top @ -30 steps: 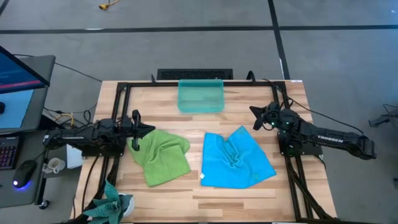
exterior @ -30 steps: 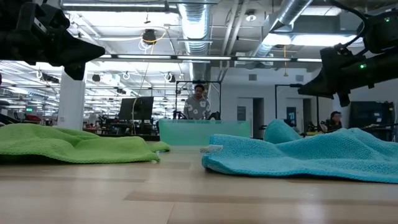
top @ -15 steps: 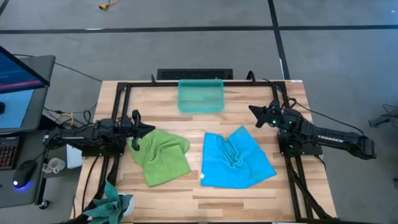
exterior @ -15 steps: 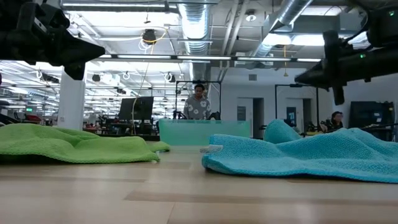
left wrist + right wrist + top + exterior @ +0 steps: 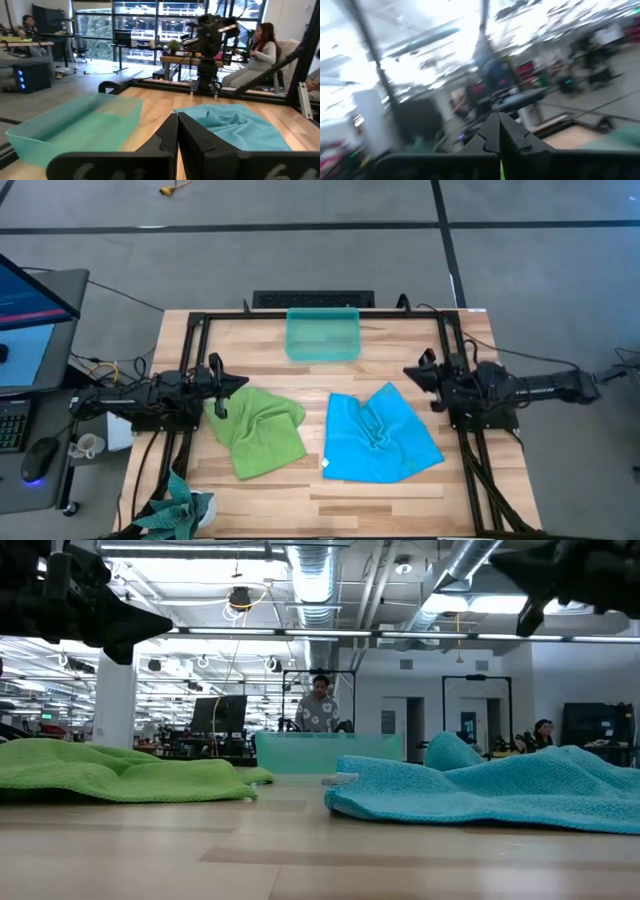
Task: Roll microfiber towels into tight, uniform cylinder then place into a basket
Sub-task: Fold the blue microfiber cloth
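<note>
- Lime green towel (image 5: 258, 428) lies crumpled and unrolled on the tabletop (image 5: 400, 480), just beside the left tool (image 5: 216, 392); that tool is clenched, empty.
- Sky blue towel (image 5: 380, 436) lies rumpled and unrolled, near the right tool (image 5: 415, 373); that tool is clenched, grasping nothing, raised above the tabletop.
- Basket (image 5: 322, 335) lies beyond both tools, empty.
- Judgement: nothing rolled or placed; whole task remains.

The right wrist view is all blurred; in the low view the blue towel (image 5: 500, 790) is cut off by the edge.
</note>
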You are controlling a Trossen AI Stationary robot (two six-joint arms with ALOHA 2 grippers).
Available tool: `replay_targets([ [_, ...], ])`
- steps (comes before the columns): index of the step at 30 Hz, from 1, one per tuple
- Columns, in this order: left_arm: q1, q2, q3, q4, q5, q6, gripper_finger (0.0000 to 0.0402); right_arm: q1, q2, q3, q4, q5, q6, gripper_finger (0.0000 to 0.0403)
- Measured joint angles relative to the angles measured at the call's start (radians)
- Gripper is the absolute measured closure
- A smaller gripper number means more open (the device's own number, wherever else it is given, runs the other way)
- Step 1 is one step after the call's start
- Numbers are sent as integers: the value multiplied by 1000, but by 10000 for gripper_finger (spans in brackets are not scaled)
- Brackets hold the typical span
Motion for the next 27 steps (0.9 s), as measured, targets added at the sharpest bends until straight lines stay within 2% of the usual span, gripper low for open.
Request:
replay_targets([
  [3, 0, 0, 0, 0, -2, 0, 401, 108, 33, 43, -126, 46, 1, 391],
  [8, 0, 0, 0, 0, -3, -28, 401, 256, 92, 105, -311, 219, 100, 388],
  [11, 0, 0, 0, 0, -2, -34, 401, 316, 153, 128, -335, 289, 135, 386],
  [14, 0, 0, 0, 0, -2, -35, 401, 360, 211, 157, -336, 317, 139, 388],
  [19, 0, 0, 0, 0, -3, -35, 401, 375, 336, 208, -336, 396, 151, 389],
  [27, 0, 0, 0, 0, -2, -36, 401, 278, 586, 352, -443, 386, 193, 387],
])
